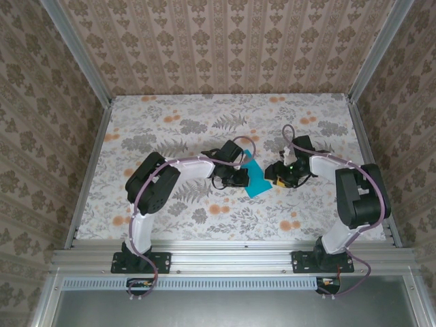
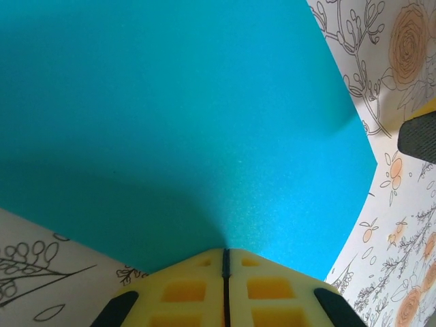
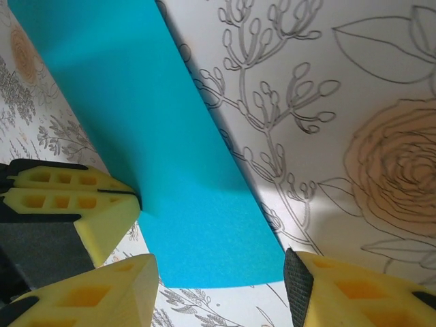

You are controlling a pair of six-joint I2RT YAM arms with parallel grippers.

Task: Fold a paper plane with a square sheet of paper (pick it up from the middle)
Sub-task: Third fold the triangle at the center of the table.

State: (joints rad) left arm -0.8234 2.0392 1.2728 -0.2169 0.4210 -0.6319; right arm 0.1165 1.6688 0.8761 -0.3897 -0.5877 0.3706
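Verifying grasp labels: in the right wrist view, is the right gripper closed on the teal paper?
No, the right gripper stands open, its two fingers well apart with the square sheet of paper between them.

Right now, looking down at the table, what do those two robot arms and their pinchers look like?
Both the left arm and right arm have white tubular links, chunky black joints and a lilac cable running along them, on black bases. The left gripper and right gripper have black bodies and yellow wedge fingers with square hollows.
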